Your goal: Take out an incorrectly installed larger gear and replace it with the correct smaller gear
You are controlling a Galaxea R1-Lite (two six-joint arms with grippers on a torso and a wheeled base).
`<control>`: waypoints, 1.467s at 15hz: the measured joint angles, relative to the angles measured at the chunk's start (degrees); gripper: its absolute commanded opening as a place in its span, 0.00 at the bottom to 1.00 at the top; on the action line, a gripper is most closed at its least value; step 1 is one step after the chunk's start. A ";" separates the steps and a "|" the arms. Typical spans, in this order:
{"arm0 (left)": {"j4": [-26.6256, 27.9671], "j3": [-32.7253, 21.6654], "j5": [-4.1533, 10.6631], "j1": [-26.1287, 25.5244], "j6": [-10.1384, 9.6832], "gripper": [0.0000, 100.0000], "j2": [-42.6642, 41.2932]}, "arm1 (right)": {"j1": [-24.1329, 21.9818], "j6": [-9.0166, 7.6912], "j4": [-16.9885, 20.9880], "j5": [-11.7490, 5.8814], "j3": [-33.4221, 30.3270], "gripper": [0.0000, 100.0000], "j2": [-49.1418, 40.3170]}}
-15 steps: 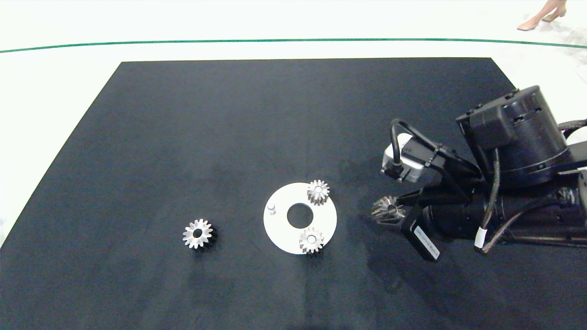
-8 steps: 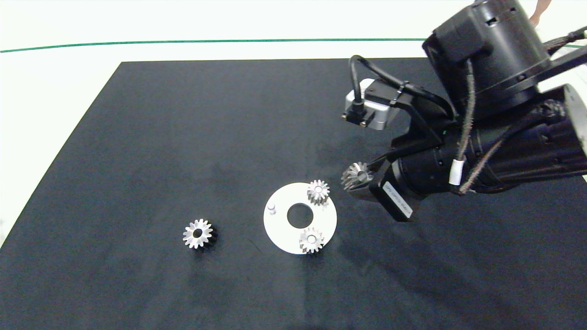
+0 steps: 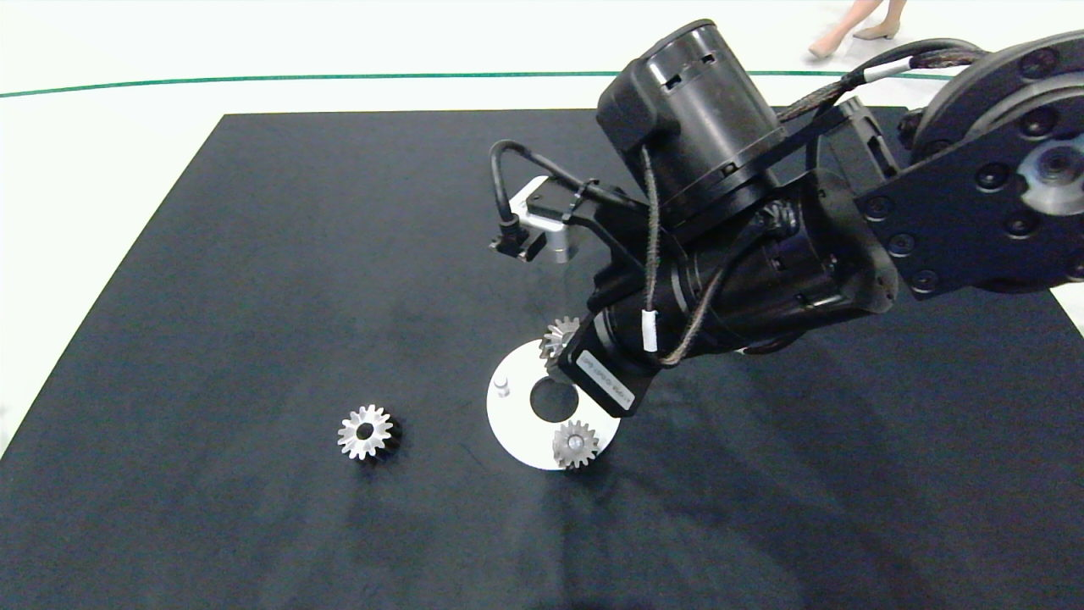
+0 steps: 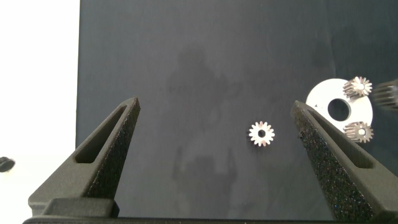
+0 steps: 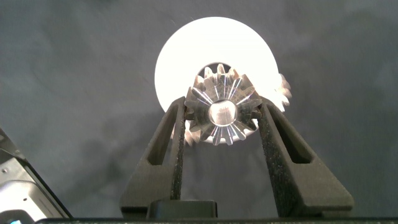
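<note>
Silver smaller gear (image 5: 221,114), clamped in our right pincer (image 5: 221,124), faces the wrist camera (upper-peg gear hidden); left pincer (image 4: 217,155) gapes.

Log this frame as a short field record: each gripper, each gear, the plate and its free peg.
right gripper: shut on the smaller gear, above the white plate
left gripper: open, high over the mat, holding nothing
larger gear: lying flat on the black mat, clear of the plate
mounted gear: on the plate's near peg
second mounted gear: mostly hidden by the right arm
free peg: bare, at the plate's left edge
</note>
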 measured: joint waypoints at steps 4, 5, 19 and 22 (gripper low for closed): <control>0.00 0.00 0.00 0.00 0.02 1.00 0.00 | 0.93 0.09 0.23 -0.05 -2.41 0.34 3.23; 0.00 0.00 0.00 0.00 0.00 1.00 0.00 | 0.95 0.13 0.20 -0.05 -2.62 0.34 3.91; 0.00 0.09 -0.02 0.00 0.11 1.00 0.00 | 1.18 4.66 0.23 -0.49 -2.94 0.34 10.03; 0.00 0.09 0.00 0.00 0.20 1.00 0.00 | 1.21 5.45 0.20 -1.04 -2.91 0.34 9.20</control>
